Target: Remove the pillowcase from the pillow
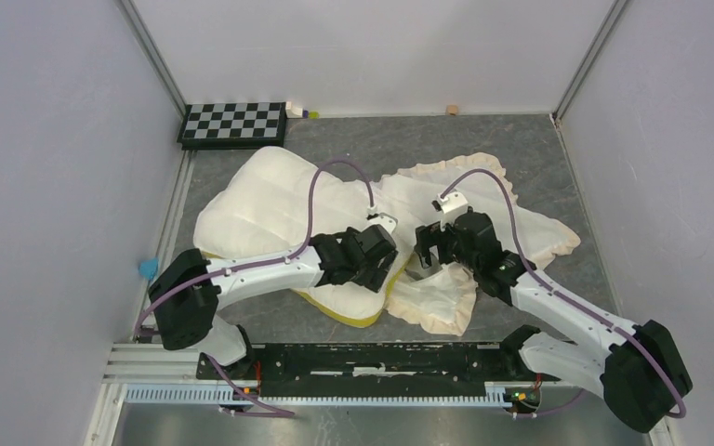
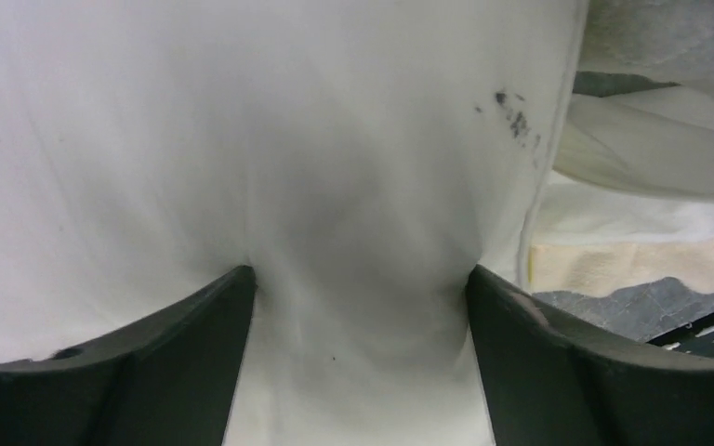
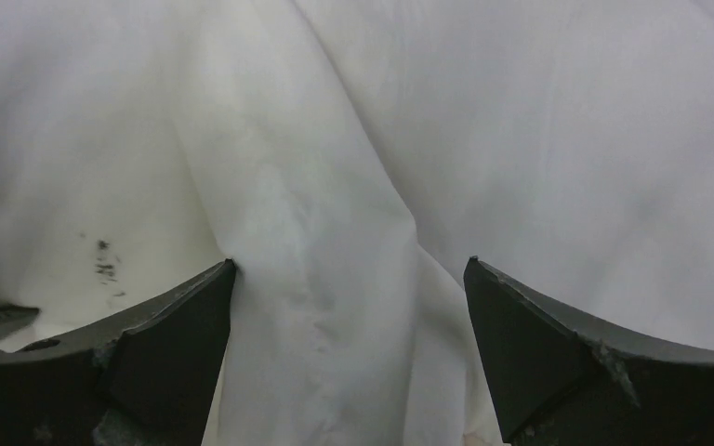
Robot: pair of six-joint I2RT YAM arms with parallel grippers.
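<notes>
Left of centre, the pillow [image 1: 260,200] is shown on the table [image 1: 335,139]. Its long axis runs from the far left toward the near middle, where its yellow band [image 1: 349,314] is exposed.

The left gripper [image 1: 386,255] is set on that near right end. In the left wrist view its jaws are seen spread wide, with the fingers [image 2: 195,344] pressed into the plump white surface so that it bulges between them. Nothing is yet pinched.

Just beside it, the right gripper [image 1: 426,249] is likewise held wide. Its fingers [image 3: 558,344] straddle a raised fold of white cloth, and whether that fold belongs to case or cushion cannot be told.

The pillowcase [image 1: 521,228] is spread cream face up to the right of both grippers, frill outward. It appears mostly drawn off, though its near part lies against the pillow's end.

The case is thus judged to lie rightward of both effectors and nearer the right arm. A pull to the right, with the pillow pinned by the left, is what separation would call for.
</notes>
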